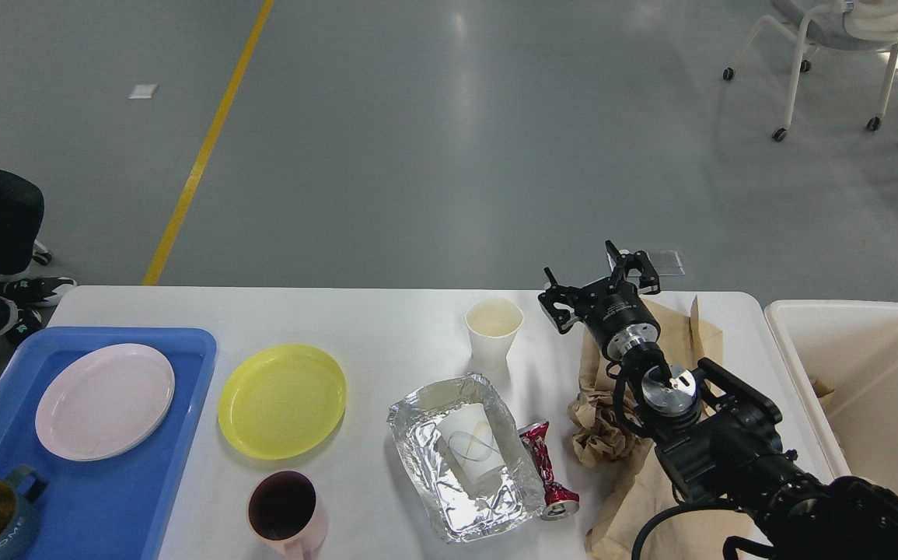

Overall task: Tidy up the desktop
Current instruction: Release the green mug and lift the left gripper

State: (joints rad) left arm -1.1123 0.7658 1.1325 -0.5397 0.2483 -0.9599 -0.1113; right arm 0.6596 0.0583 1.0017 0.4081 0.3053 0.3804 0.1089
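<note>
2 arms in view: right gripper (600, 292) hovers over desktop (386, 327) beside paper cup (493, 328), fingers spread, holding nothing, apparently poised for pickup.

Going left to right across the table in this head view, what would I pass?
Blue tray with pink plate → yellow plate → foil tray → crushed can → brown paper → white bin.
</note>
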